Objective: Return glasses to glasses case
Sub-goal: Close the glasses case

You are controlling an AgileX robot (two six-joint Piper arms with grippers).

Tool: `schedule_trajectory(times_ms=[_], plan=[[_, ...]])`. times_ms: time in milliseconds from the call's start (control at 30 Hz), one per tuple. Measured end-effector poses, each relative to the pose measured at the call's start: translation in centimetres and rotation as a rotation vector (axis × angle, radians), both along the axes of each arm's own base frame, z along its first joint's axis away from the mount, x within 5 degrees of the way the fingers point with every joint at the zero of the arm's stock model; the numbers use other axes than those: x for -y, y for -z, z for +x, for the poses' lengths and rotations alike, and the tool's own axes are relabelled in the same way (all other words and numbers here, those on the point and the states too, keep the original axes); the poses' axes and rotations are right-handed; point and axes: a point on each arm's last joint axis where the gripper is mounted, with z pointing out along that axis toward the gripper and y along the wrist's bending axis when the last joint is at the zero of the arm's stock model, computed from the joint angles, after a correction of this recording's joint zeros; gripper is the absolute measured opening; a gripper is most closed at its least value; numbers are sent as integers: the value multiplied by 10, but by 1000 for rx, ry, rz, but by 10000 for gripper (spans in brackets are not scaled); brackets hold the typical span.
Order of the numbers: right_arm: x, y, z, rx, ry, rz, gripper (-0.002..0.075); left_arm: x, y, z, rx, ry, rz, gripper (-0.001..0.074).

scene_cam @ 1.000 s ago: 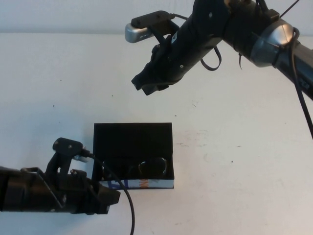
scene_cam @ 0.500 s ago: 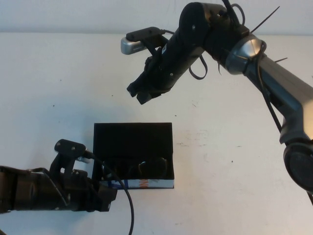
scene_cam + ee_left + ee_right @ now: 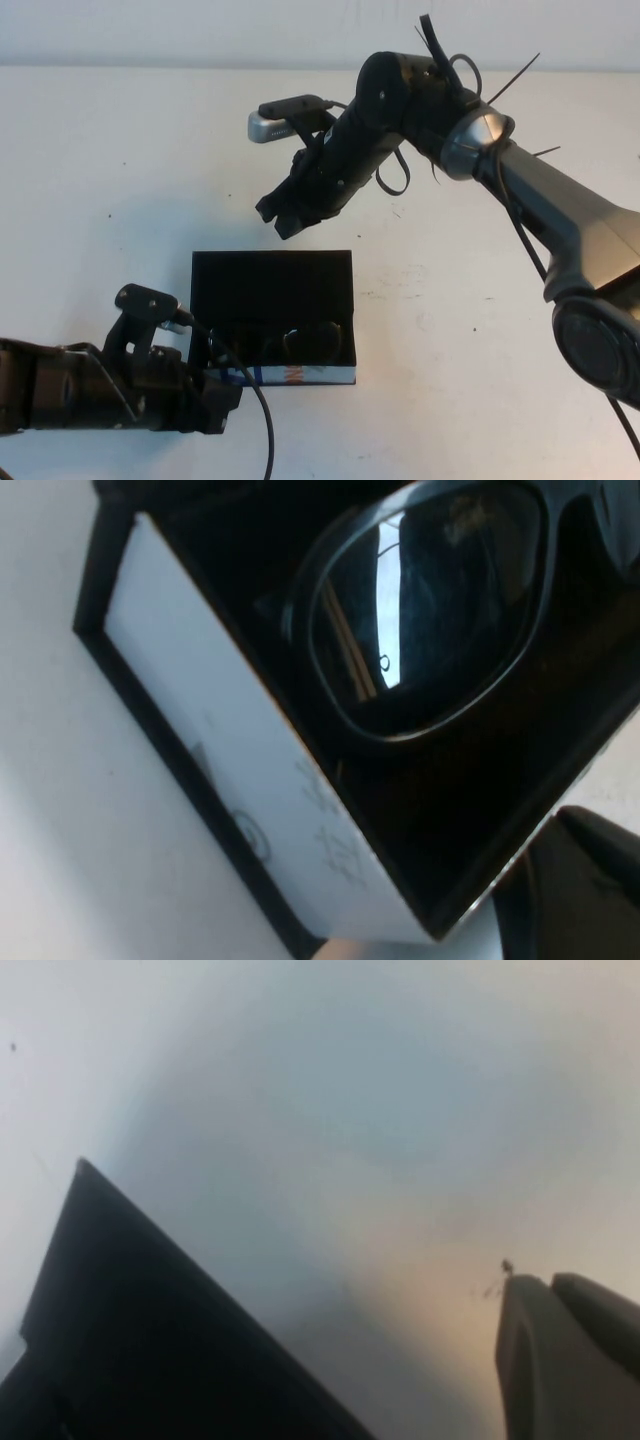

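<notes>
Nearest you, the left gripper (image 3: 215, 400) lies low on the table (image 3: 480, 330) at about 7 o'clock from the glasses case (image 3: 272, 318), just beside its near left corner. You cannot tell how its jaws stand; the arm's dark body hides them. The case sits open, its white front edge (image 3: 290, 375) facing you, and the glasses (image 3: 285, 343) rest inside along that front wall. In the left wrist view one lens (image 3: 430, 600) fills the case's corner, the rest of the frame cut off. Bare table lies open to the case's right at 3 o'clock. Beyond, at 12 o'clock, the right gripper (image 3: 278, 215) hangs above the table just past the case's far edge, jaws drawn narrow and holding nothing.
</notes>
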Motion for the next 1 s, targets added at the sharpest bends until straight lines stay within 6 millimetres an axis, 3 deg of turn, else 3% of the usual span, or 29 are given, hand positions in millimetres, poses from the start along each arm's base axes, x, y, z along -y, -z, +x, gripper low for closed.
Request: schedule_trajectory(times_ms=[500, 1000], plan=[[0, 12, -5, -85, -33, -31, -11, 0, 0, 0, 0, 0, 0, -1], [-3, 7, -7, -104, -36, 14, -11, 0, 0, 0, 0, 0, 0, -1]])
